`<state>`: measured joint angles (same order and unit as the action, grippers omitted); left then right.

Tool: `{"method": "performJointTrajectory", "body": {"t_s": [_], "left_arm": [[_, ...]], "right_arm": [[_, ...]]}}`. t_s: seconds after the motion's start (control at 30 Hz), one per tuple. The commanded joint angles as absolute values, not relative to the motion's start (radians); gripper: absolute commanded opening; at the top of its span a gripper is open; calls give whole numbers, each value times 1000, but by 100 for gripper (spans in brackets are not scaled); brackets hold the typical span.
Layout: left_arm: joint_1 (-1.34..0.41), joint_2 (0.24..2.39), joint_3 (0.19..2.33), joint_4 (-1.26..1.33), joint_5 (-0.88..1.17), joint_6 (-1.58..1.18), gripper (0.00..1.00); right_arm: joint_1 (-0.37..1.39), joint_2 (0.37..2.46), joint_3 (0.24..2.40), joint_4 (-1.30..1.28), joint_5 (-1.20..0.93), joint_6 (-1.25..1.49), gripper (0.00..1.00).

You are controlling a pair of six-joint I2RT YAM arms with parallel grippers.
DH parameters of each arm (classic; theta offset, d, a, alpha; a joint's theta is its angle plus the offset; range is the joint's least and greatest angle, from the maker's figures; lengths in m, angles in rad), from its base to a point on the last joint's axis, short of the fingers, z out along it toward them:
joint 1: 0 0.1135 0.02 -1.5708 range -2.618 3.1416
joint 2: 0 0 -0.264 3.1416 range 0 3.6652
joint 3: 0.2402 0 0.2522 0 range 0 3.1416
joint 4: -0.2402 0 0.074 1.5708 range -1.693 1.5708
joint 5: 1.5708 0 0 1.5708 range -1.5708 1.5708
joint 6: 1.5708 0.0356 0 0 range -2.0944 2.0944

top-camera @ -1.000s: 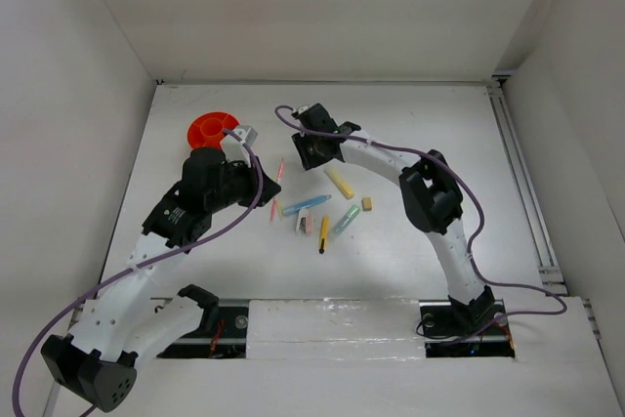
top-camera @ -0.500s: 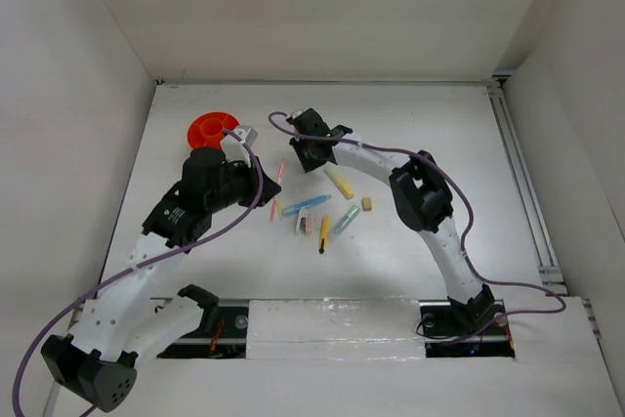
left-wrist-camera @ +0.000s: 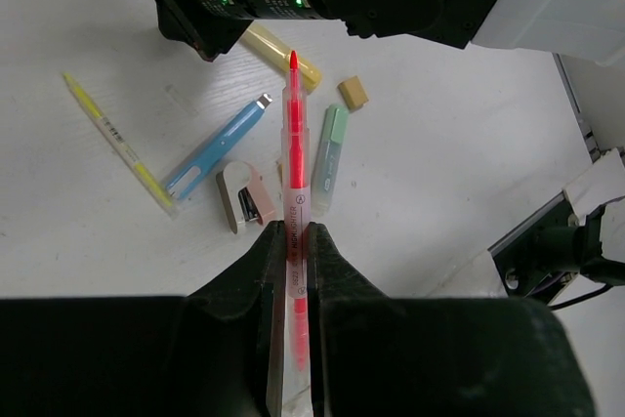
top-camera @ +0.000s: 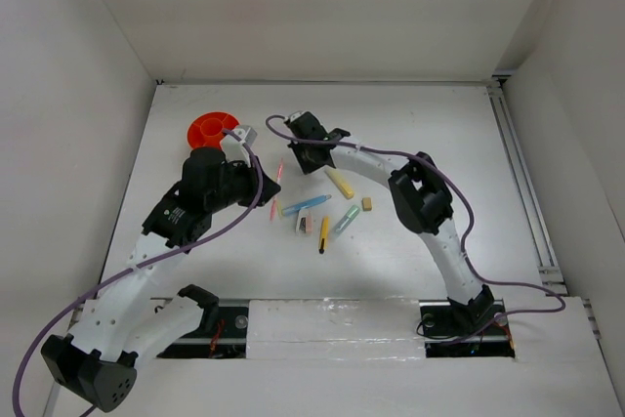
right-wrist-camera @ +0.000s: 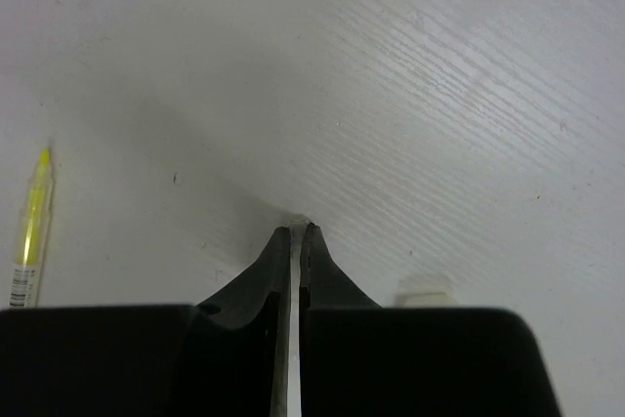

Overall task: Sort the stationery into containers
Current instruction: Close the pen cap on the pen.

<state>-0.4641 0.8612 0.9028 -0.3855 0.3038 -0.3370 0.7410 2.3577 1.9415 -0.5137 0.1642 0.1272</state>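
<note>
Pinching, in the left jaws, a slim pink clear-barrelled plastic pen (left-wrist-camera: 295, 163) by about its middle, tip aimed up the middle of the left wrist view, over the white worktop (left-wrist-camera: 439, 173) and well apart from the low round orange plastic tub (top-camera: 193, 132) at upper left of the top view. Pressing the right jaws together over bare worktop, nothing plainly between them. Probably light, stiff and slick-barrelled, so liable to swivel even in a mid-barrel pinch; best taken squarely across.
</note>
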Motion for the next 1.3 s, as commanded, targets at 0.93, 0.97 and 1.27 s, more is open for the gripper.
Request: {"method": "performJointTrajectory", "body": {"t_s": [0.93, 0.97, 1.27], "left_arm": [[-466, 931, 764, 193, 709, -597, 0], [-466, 931, 764, 193, 709, -597, 0], [-466, 963, 746, 202, 689, -597, 0]], "right_arm": [[641, 1402, 965, 687, -28, 992, 0], [641, 1402, 951, 705, -43, 992, 0], [670, 1374, 917, 730, -72, 1012, 0]]}}
